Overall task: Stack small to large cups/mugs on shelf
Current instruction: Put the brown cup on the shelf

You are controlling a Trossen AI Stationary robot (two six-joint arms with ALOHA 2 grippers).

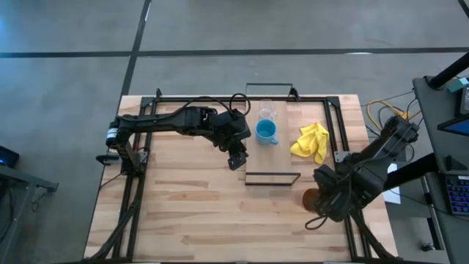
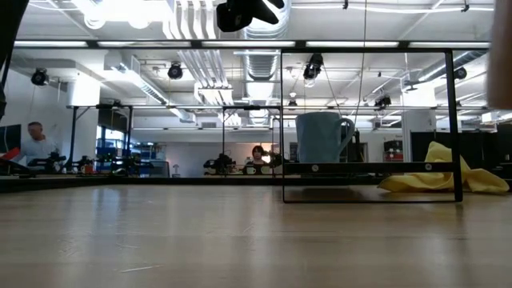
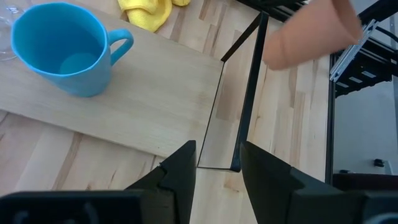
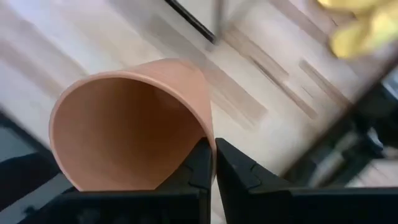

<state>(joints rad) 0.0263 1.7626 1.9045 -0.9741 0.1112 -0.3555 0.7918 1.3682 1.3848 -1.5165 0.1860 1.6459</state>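
The light-wood shelf [image 1: 272,158] with its black wire frame lies mid-table. On its far half stands the light-blue mug [image 1: 266,132], also seen as the mug [image 3: 59,50]. The tiny clear glass cup [image 1: 266,111] sits just beyond it. My left gripper [image 1: 236,159] hovers open by the shelf's left edge, and in its wrist view my left gripper [image 3: 217,165] is over the board's near corner. My right gripper [image 1: 322,199] is shut on the brown-orange cup [image 1: 311,198] off the shelf's near right corner. My right gripper [image 4: 214,158] pinches the brown-orange cup's rim [image 4: 208,134], one finger inside the wall [image 4: 198,168] and one outside [image 4: 239,171]. The cup is tipped onto its side with its mouth toward the wrist camera. In the left wrist view the cup [image 3: 311,34] looks raised off the table.
A crumpled yellow cloth [image 1: 311,141] lies right of the shelf on the tabletop. Black metal rails [image 1: 341,128] run along the table's left, right and far sides. Bare wood [image 1: 205,213] stretches toward the near edge. People sit far off in the room behind.
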